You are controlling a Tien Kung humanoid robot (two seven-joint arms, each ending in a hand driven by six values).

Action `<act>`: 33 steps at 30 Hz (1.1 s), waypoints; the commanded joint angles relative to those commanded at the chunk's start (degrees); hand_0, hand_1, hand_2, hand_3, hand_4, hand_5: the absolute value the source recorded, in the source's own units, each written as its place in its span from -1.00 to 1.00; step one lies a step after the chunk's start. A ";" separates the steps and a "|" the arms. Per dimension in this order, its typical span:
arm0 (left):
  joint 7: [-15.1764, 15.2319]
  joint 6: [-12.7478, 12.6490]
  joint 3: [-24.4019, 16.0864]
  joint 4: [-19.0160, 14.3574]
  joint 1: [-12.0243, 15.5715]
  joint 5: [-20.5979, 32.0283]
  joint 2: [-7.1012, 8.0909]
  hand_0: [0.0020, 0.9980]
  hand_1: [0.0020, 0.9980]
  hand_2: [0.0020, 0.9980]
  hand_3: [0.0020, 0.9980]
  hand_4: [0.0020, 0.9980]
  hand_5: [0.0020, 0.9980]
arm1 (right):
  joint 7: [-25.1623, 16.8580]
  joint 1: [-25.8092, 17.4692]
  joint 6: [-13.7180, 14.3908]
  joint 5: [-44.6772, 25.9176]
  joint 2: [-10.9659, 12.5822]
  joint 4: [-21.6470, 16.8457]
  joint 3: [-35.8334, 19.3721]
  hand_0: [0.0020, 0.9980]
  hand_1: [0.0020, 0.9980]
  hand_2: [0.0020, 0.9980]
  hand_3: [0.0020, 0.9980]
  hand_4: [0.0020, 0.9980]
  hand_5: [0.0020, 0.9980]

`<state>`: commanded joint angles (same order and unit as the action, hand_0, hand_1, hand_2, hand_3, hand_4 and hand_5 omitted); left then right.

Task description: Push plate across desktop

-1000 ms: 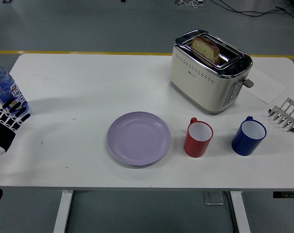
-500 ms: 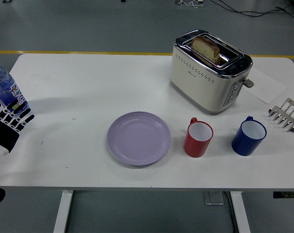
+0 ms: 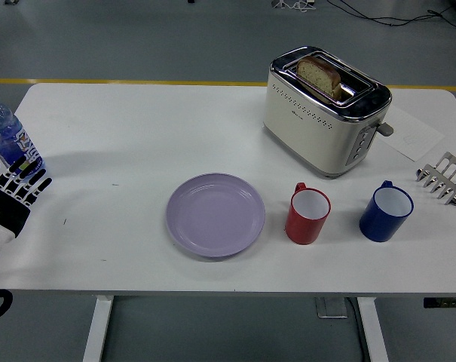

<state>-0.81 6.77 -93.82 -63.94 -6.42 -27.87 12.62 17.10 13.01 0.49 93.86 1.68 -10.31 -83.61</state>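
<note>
From the head view I see the lilac plate [image 3: 215, 214] lying flat near the tabletop's [image 3: 137, 128] front edge, a little left of its middle, with nothing on it. Just beside it on the right stands a red mug [image 3: 307, 215], close to the plate's rim but not touching it, and further right a blue mug [image 3: 386, 210]. Behind the mugs, toward the far edge, a cream toaster [image 3: 324, 111] holds a slice of bread [image 3: 319, 74] in one slot. A metal rack [image 3: 443, 177] sits at the right edge, next to a sheet of paper [image 3: 411, 134]. My left hand [image 3: 10, 197] is at the left edge, fingers spread and holding nothing, well apart from the plate, just in front of a water bottle [image 3: 7, 139]. I can't see my right hand.
</note>
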 joint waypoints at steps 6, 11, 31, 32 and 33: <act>0.09 0.31 -0.69 0.38 -0.10 -0.96 -0.91 0.32 0.36 0.36 0.27 0.01 1.00 | 0.00 -0.44 -0.07 0.77 0.15 0.00 -0.45 0.27 0.22 0.28 0.16 -0.27 -0.70; 0.16 0.81 -1.17 0.41 0.39 -1.57 -1.19 0.32 0.36 0.36 0.28 0.01 1.00 | 0.12 -0.66 -0.15 1.93 0.10 0.00 -0.89 0.27 0.22 0.28 0.16 -0.27 -0.70; 0.06 1.38 -1.80 -0.50 0.87 -2.68 -1.39 0.33 0.37 0.36 0.26 -0.03 0.94 | 0.30 -1.24 -0.17 4.36 0.42 0.00 -1.94 0.27 0.22 0.28 0.16 -0.28 -0.70; 0.06 1.40 -1.84 -0.42 0.98 -2.74 -1.47 0.33 0.37 0.36 0.26 -0.03 0.94 | 0.34 -1.26 -0.20 4.60 0.40 0.00 -2.11 0.27 0.23 0.28 0.16 -0.28 -0.71; 0.07 1.42 -1.85 -0.36 1.07 -2.78 -1.51 0.33 0.37 0.36 0.26 -0.03 0.94 | 0.37 -1.27 -0.21 4.84 0.38 0.00 -2.29 0.27 0.23 0.28 0.16 -0.28 -0.71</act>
<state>-0.75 8.19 -95.67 -64.30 -5.35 -30.65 11.11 17.47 11.74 0.27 98.70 2.06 -10.31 -85.90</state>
